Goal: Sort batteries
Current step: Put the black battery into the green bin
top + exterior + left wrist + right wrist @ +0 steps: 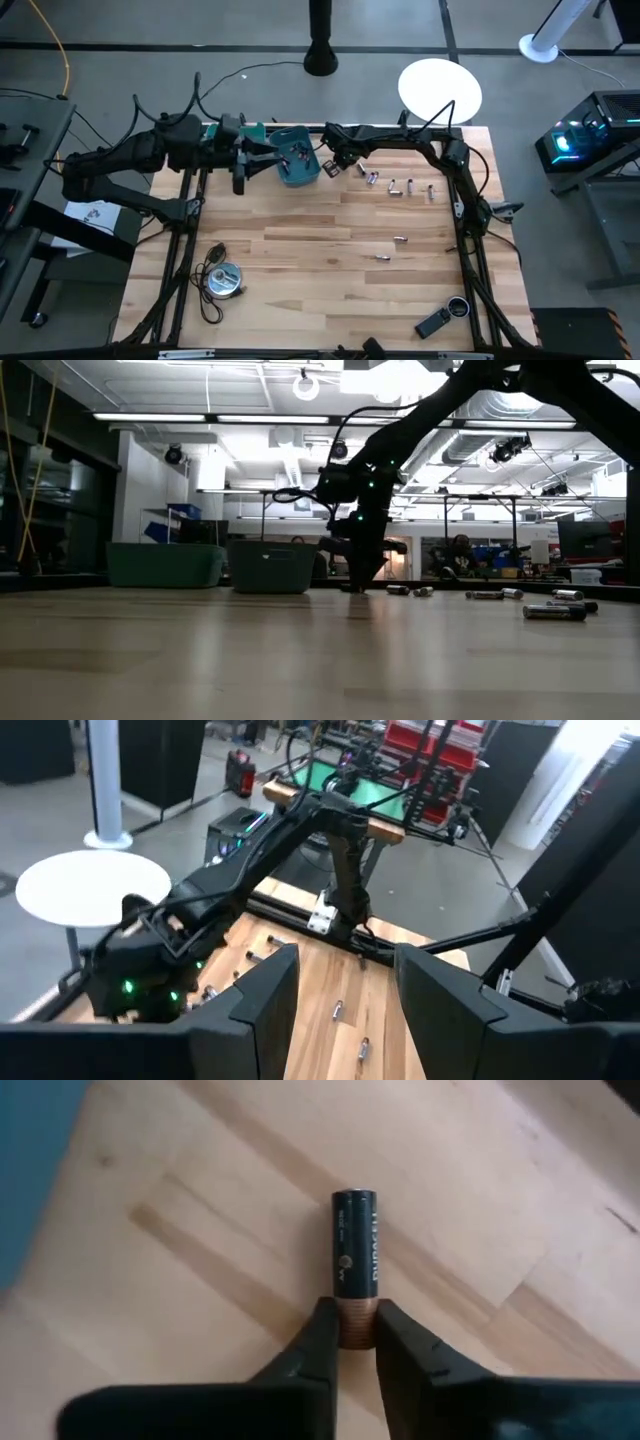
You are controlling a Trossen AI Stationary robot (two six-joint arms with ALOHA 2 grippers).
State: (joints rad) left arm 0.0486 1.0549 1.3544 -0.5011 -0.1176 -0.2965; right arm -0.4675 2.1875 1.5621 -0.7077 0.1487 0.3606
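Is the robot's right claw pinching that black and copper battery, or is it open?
Pinching it. The right gripper has both fingers pressed against the copper end of the battery, which lies on the wooden table.

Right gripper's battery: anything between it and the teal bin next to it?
Nothing visible does. The right gripper pinches the copper end of a battery lying on bare wood, and the teal bin sits just beside it, apart. The left gripper hangs at the bin's far side.

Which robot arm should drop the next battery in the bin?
The right one, probably. Its claw is pinched on the copper end of a battery, right beside the teal bin. The left claw is open and holds nothing.
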